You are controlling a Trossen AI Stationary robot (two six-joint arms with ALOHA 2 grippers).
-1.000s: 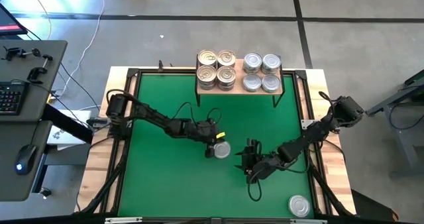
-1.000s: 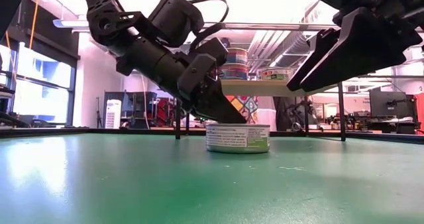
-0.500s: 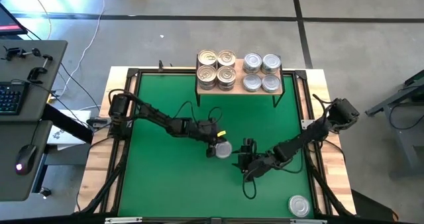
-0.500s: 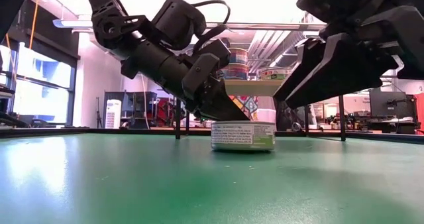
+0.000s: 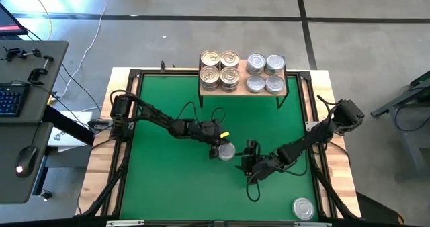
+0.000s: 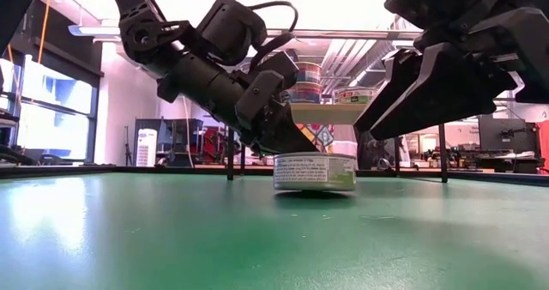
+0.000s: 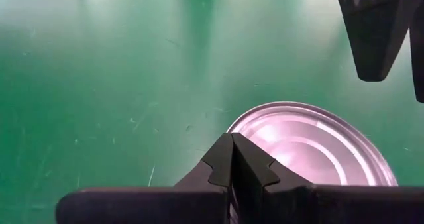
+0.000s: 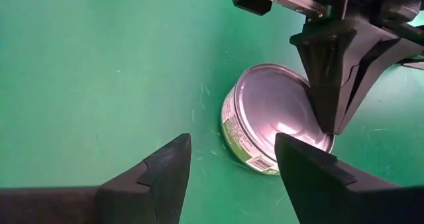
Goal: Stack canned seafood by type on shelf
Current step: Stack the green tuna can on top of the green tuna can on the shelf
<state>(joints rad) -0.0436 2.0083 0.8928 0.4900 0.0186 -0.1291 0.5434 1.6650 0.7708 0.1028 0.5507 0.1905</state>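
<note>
Jaws shut, the left gripper (image 5: 216, 149) pressed a mid-tabletop silver tin (image 5: 226, 151); the right gripper (image 5: 247, 165), jaws apart and empty, needed to straddle it.

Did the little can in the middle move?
Yes. The can slid a bit to the right in the low view, toward the shelf's right leg, with the shut left gripper against it.

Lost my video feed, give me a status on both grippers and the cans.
Left gripper shut, tips on silver can mid-mat. Right gripper open, beside it, empty. Shelf loaded; one can at near edge. Nothing in the way.
</note>
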